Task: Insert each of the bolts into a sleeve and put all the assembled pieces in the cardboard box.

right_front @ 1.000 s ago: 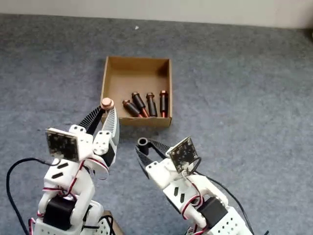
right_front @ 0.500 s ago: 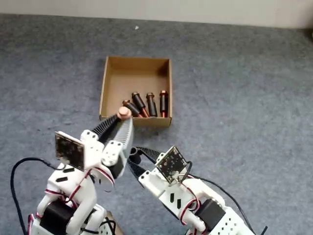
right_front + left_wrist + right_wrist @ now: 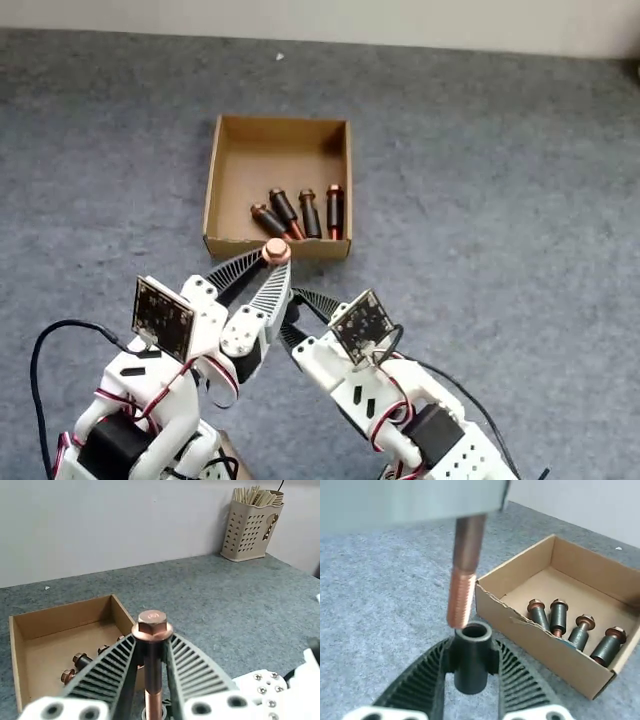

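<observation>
The grey carpeted table ran back to a pale wall, with wide bare stretches on both sides of the cardboard box and beyond it. The open-topped box sat left of centre, its near wall just ahead of the two arms' tips, so the tightest room lay between that wall and the grippers. A beige perforated holder full of sticks stood well apart, against the wall.

The left gripper hung above the table just in front of the box's near wall, clamped on a copper bolt held upright, hex head up and threaded end down. The right gripper sat right beneath it, clenched around a black sleeve that stood upright with its open mouth facing up. The bolt's threaded tip hung at the sleeve's rim, slightly off the centre of the hole; whether they touched could not be told.

Inside the box, four assembled pieces lay side by side on the floor near the front wall, toward its right half
</observation>
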Action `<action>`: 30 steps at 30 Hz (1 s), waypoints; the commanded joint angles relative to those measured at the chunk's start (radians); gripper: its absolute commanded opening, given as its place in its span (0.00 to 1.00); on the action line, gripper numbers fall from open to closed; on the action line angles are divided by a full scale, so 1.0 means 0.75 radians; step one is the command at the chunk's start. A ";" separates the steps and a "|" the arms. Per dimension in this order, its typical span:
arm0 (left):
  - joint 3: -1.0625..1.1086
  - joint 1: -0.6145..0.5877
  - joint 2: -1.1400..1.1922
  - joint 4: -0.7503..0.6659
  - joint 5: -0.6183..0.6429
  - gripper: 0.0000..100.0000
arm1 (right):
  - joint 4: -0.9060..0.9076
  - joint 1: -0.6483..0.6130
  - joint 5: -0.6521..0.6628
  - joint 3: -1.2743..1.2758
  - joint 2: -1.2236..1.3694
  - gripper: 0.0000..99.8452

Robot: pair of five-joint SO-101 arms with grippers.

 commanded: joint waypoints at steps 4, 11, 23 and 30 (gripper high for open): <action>0.036 0.013 -0.015 -0.045 -0.016 0.01 | -0.042 -0.003 0.014 0.124 -0.026 0.00; 0.107 0.021 -0.015 -0.108 -0.065 0.01 | -0.042 -0.036 0.014 0.124 -0.026 0.00; 0.114 0.009 -0.015 -0.100 -0.070 0.01 | -0.042 0.087 0.012 0.124 -0.026 0.00; 0.128 -0.099 -0.015 -0.080 -0.072 0.01 | -0.042 0.093 -0.119 0.111 -0.026 0.00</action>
